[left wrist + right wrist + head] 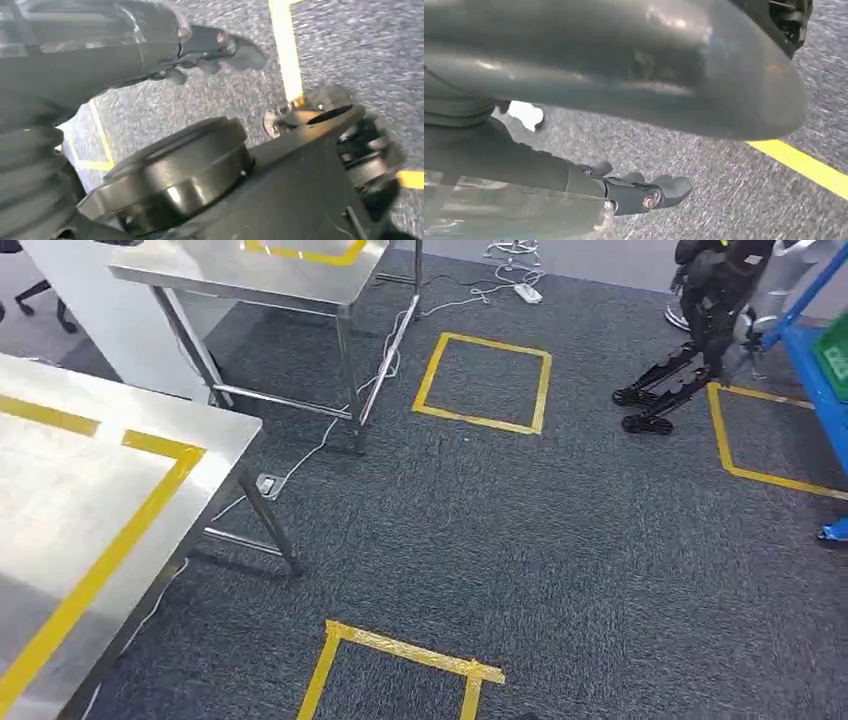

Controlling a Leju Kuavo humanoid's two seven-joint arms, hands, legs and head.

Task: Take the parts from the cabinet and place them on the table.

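Nearby, steel table (120, 470), taped floor squares (487, 382), blue rack (815, 370).

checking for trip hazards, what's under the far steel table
Under the far steel table, a white cable runs along the grey carpet by its legs, out to a power strip. The tabletop hides the floor further back.

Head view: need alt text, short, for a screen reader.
Dark grey carpet marked with yellow tape squares, seen from above. A steel table with yellow tape fills the lower left, a second steel table stands at the top, and another robot's dark legs stand beside a blue rack at the upper right.
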